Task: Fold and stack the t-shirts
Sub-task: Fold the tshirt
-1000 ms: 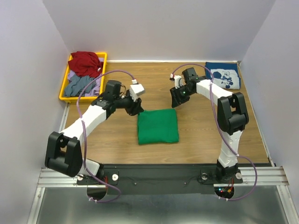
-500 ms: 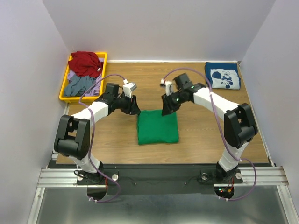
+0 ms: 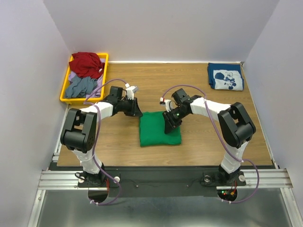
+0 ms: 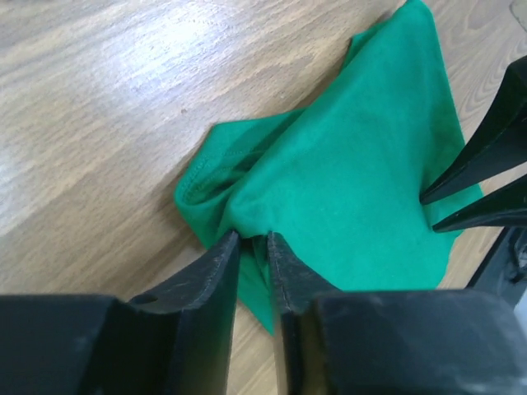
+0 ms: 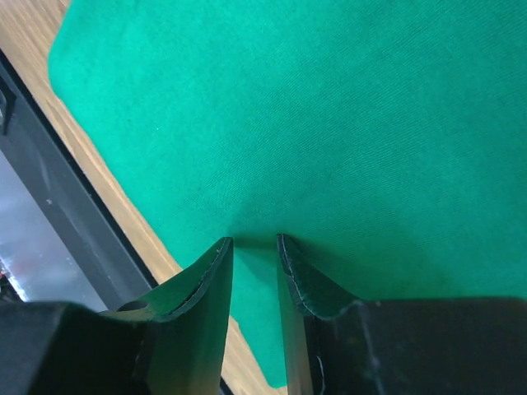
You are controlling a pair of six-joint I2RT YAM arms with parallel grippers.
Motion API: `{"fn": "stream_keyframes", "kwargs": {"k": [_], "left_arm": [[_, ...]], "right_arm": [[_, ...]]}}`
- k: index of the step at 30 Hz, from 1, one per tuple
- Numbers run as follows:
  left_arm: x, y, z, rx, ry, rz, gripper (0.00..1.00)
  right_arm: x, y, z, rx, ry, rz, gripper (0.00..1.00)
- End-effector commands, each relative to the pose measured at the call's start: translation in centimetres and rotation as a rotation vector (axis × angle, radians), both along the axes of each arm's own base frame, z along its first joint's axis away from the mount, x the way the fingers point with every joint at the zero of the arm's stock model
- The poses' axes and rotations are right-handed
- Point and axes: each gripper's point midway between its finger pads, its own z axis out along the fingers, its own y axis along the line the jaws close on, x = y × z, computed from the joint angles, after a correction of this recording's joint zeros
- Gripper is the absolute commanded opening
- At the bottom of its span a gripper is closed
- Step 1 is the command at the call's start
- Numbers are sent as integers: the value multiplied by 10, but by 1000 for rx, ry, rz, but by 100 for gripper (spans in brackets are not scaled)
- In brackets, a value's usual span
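The bright green t-shirt (image 3: 158, 131) lies folded in a square on the wooden table's middle. My left gripper (image 3: 138, 113) is at its far left corner. In the left wrist view (image 4: 251, 237) the jaws are nearly together with bunched green cloth (image 4: 362, 156) pinched between them. My right gripper (image 3: 169, 126) is on the middle of the shirt's right part. In the right wrist view (image 5: 254, 240) its narrow jaws stand a little apart on the flat green cloth (image 5: 329, 107). The navy t-shirt with the white cartoon print (image 3: 225, 77) lies folded at the back right corner.
A yellow bin (image 3: 64, 87) at the back left holds a red cloth (image 3: 86, 64) and grey and lilac clothes (image 3: 80, 86). White walls close in the table on three sides. The black rail (image 3: 161, 175) runs along the near edge.
Both arms swung in and down to the green shirt. The left gripper reached its far left corner, the right gripper the middle of its right part, and only the left closed on the cloth.
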Motion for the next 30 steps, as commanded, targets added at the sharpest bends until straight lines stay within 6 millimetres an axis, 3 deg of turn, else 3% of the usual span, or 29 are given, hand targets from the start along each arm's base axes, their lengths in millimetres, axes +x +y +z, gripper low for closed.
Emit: {"fn": "stream_keyframes", "kwargs": {"k": [1,5,10,14,15,17,18,21,23,28,30], "left_arm": [[24,-12,27,-60,-84,-7,17],[40,-4,31,-20,-142,22,0],[55,2,26,24,-179,15,0],[61,4,26,45,-199,-13,14],[62,7,39,40,-233,-17,26],[65,16,60,43,-320,-35,34],[61,18,83,32,-386,-55,40],[51,21,114,39,-515,-108,45],[35,9,124,-48,-486,-137,46],[-2,-31,118,-305,-279,-204,46],[-11,-48,111,-397,-185,-209,46]], "right_arm": [[5,2,-5,15,-44,24,33],[7,-2,-10,-6,-61,24,33],[17,-4,-15,-31,-108,23,32],[33,0,-6,-28,-171,20,33],[40,1,5,-12,-203,12,34],[47,2,26,32,-233,-5,38],[51,2,44,66,-260,-19,39],[69,-16,76,191,-215,-137,47],[69,-18,88,272,-192,-148,49],[62,-4,82,428,0,-217,47],[69,3,81,479,10,-231,47]]}}
